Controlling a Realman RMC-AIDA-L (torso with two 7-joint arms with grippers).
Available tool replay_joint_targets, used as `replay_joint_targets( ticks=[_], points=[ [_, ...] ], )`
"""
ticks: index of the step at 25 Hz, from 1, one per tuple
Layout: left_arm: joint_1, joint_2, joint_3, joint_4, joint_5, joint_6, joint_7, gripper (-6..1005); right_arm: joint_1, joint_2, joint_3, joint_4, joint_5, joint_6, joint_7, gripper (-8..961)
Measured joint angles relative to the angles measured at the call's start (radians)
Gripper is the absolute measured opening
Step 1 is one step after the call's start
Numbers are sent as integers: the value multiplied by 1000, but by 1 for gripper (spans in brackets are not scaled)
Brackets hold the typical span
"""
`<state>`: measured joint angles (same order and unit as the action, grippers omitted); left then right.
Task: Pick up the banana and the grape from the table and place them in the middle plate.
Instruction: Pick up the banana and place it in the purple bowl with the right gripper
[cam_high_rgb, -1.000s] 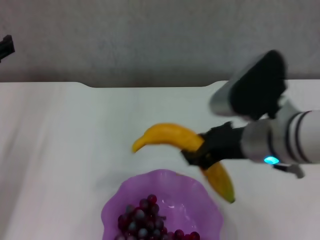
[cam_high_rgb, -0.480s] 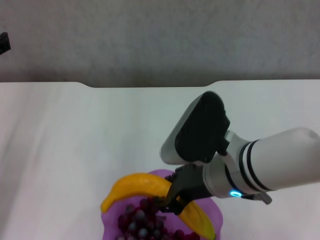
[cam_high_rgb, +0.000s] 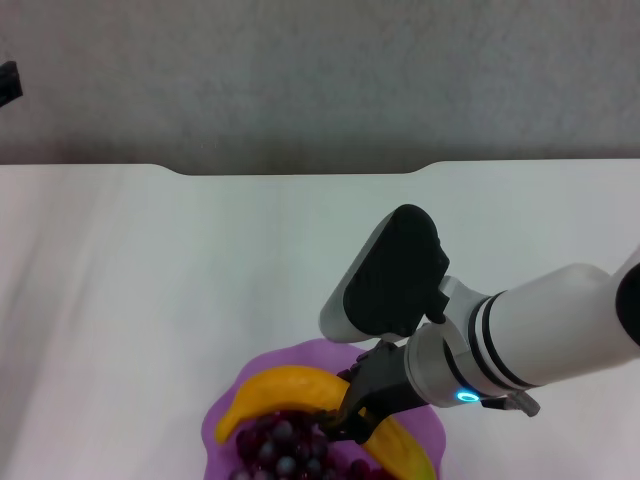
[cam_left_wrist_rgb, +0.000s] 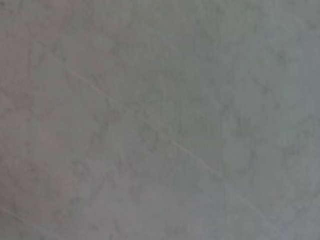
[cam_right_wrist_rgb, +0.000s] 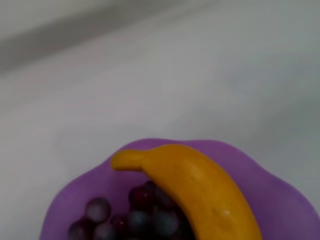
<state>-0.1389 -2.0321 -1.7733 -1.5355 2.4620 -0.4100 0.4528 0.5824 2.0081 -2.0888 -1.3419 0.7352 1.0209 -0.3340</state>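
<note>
While pinched at mid-length by the right end effector (cam_high_rgb: 350, 415), banana (cam_high_rgb: 285, 390) hangs low over the middle plate (cam_high_rgb: 225, 425), just above the grape (cam_high_rgb: 280, 445) heaped there; judged light, stiff and smooth-skinned, so best held across the thick middle; grape judged soft and easily bruised beneath. Compared with half a second ago, lowered slightly further onto the bunch, plate still near the tabletop (cam_high_rgb: 150, 280) edge. Left end effector out of view, state unknown.

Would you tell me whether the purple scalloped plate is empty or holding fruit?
Holding fruit: the purple scalloped plate contains dark grapes, with the yellow banana over them.
</note>
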Motion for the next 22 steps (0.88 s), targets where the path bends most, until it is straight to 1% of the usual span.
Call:
replay_joint_targets(
  ticks=[7,22],
  points=[
    [-4,-2,2,5,22,-5,-8,851,20,-2,1,27,1,2,-1,650],
    [-4,-2,2,6,32,-12,-10,850,15,0,12,23,3,-9,7,686]
  ],
)
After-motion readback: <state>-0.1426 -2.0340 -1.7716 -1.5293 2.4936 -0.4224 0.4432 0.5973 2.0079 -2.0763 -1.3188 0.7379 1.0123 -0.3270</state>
